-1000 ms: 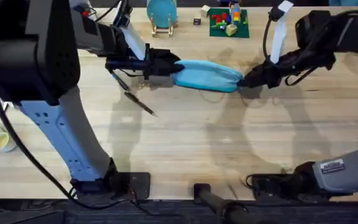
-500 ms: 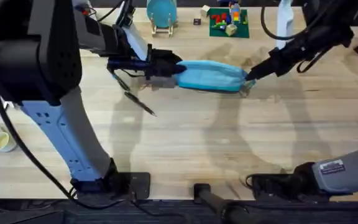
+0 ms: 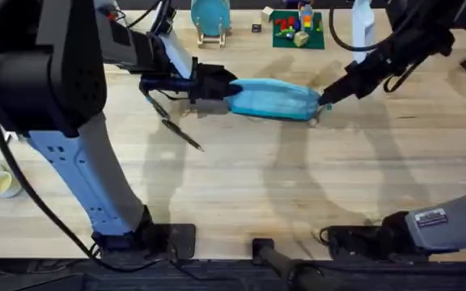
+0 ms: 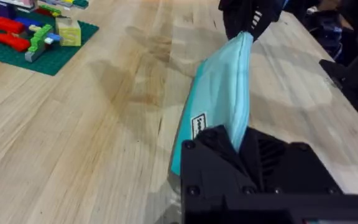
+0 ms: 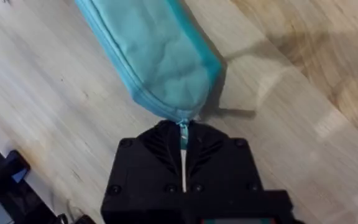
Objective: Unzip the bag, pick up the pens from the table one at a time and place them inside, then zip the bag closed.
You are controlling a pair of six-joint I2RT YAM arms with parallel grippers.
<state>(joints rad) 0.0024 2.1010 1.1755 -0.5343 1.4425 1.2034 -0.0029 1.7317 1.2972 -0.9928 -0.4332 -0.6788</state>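
Both arms outstretched, left pincer [image 3: 217, 86] clamping bag [image 3: 272, 99] (one end), right pincer [image 3: 327, 97] opposite

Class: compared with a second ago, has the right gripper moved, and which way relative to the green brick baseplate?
Yes. The right gripper, shut on the bag's zipper pull, has lifted that end slightly and edged toward the green baseplate.

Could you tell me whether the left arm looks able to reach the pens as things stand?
Probably not yet: the left gripper is shut on the bag, though the pens lie close beside it.
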